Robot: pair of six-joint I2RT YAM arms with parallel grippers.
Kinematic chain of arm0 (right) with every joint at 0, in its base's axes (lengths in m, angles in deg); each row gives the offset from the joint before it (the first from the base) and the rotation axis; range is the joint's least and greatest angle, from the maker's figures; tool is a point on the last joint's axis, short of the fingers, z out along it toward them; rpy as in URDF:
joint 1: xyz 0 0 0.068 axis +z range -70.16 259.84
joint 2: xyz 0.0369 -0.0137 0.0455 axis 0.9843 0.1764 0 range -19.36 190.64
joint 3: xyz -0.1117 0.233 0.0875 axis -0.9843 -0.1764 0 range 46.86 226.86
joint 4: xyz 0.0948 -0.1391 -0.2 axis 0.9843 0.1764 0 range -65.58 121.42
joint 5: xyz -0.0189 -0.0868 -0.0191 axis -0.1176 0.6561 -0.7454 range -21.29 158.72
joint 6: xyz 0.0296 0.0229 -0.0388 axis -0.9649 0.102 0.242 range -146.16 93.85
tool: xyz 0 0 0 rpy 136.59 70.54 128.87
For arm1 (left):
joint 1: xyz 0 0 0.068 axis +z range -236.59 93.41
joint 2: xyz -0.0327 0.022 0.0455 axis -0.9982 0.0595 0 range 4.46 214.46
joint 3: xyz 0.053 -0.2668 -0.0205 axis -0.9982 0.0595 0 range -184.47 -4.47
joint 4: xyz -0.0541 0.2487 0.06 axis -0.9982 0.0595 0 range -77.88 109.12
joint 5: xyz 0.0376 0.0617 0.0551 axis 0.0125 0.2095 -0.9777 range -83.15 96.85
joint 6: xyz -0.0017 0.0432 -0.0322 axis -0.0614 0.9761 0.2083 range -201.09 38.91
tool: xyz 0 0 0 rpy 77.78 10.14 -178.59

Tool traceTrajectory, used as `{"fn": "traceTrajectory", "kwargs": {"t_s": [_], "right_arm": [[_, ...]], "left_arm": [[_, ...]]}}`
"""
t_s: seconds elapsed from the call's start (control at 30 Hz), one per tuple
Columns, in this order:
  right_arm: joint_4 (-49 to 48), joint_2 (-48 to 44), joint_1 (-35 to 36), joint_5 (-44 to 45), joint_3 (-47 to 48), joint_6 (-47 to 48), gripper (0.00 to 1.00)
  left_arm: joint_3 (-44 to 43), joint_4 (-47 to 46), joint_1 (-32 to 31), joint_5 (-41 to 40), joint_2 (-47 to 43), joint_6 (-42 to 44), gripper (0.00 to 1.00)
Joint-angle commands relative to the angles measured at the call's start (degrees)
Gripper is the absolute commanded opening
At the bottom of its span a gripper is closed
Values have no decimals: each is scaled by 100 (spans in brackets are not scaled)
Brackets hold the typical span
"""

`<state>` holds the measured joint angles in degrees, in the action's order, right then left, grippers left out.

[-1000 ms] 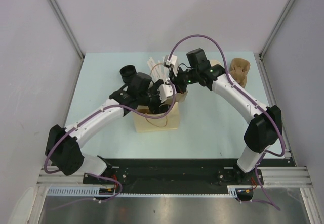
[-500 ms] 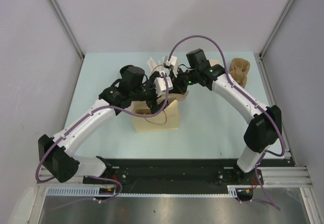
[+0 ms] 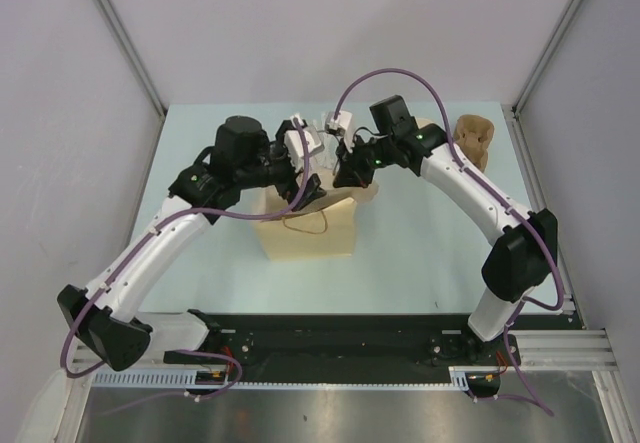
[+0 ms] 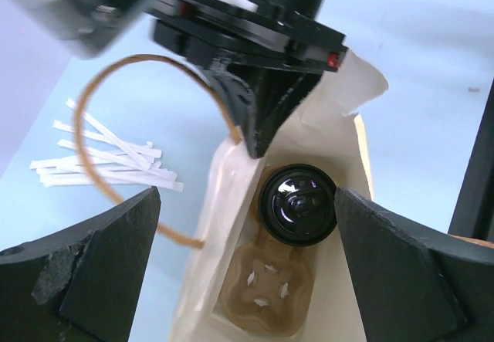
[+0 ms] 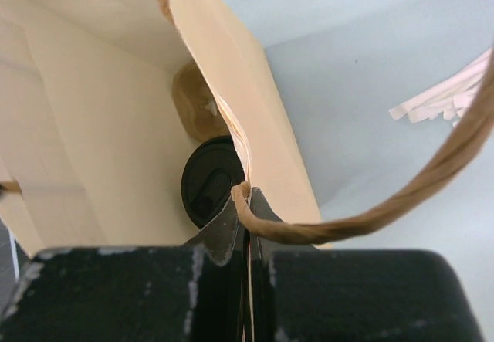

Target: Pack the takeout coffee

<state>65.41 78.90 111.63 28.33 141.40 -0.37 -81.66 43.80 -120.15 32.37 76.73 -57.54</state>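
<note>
Pale blue worktop (image 3: 200, 263) carried a paper bag (image 3: 305, 235). The right claw (image 5: 247, 211) pinched its rim; the left claw (image 4: 247, 203) hung spread wide above. Deep inside, the black-lidded coffee (image 4: 297, 204) sat against a brown cardboard tray (image 4: 266, 292). White strips (image 4: 100, 160) lay beyond.

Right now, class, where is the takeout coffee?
In the left wrist view, the takeout coffee stands lid-up at the bottom of the paper bag, against the brown cup carrier, below the right gripper pinching the bag's rim.
</note>
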Motion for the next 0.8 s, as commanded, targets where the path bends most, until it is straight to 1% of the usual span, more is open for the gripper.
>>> {"fn": "traceTrajectory", "kwargs": {"t_s": [0.0,0.2,0.33,0.5,0.77], "right_arm": [[673,-96,-112,162,143,41,0],[866,-167,-217,276,231,6,0],[1016,-246,-331,347,266,-90,0],[1279,-334,-472,426,337,-135,0],[1605,-571,-928,558,153,-205,0]], "left_arm": [[-358,-65,148,-82,-204,-377,100],[-402,-232,341,-187,-196,-606,100],[-481,-311,683,-152,-126,-930,100],[-473,-373,956,-161,-20,-1186,99],[-411,-452,1405,-372,278,-1590,99]]}}
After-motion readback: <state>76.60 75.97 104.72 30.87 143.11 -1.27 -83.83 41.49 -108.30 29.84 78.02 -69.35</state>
